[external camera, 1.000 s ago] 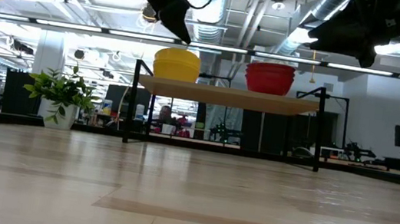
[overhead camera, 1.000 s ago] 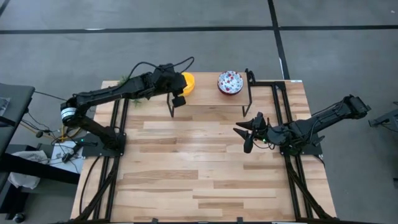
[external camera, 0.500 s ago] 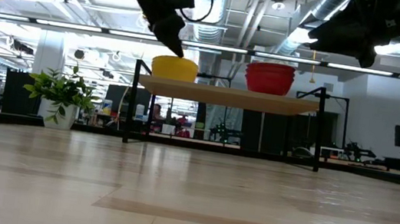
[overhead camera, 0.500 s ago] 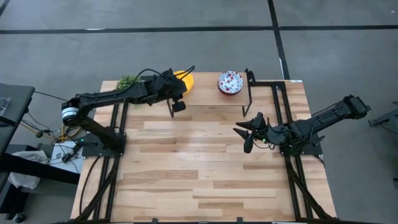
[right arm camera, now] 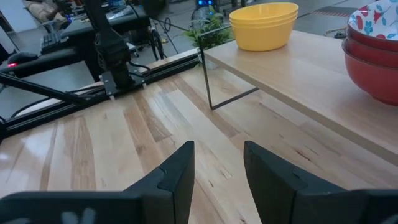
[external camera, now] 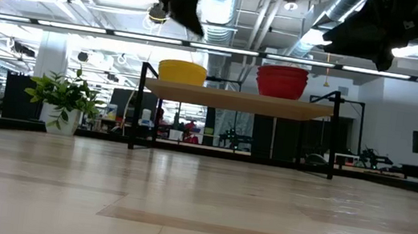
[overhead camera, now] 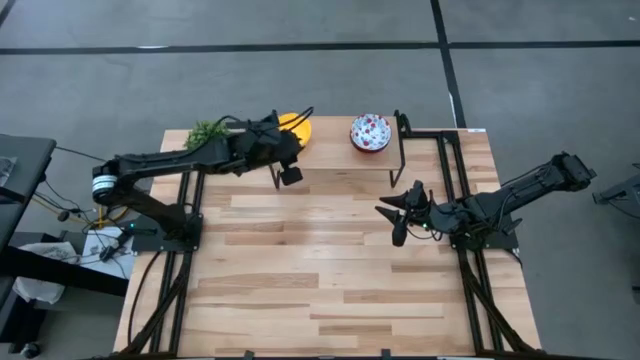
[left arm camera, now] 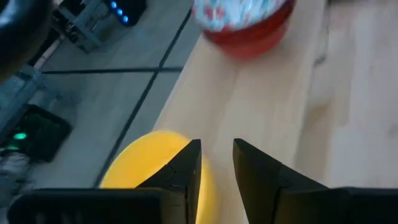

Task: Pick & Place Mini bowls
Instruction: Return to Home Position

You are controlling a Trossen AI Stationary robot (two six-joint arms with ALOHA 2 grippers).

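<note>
— Pulled left gripper (overhead camera: 289, 174), slightly spread and empty, off stacked plain yellow round mini bowls (overhead camera: 303, 130) at wooden shelf's (overhead camera: 340, 160) left end.
— Judged homing; needed only folding back. Left right gripper (overhead camera: 388, 224) spread near worktop's (overhead camera: 320, 280) right edge.

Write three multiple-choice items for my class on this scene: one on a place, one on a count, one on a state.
1. Where does the yellow bowl stack stand?
A. on the shelf
B. under it
C. in a gripper

2. How many bowl stacks does the shelf hold?
A. one
B. two
C. four

3. How is the right gripper?
A. shut on a bowl
B. shut, empty
C. open, empty

Answers:
1 A: the low view shows it on the shelf board.
2 B: the yellow bowl stack and the red floral-lined stack.
3 C: its wrist view shows spread fingers with nothing between.
</note>
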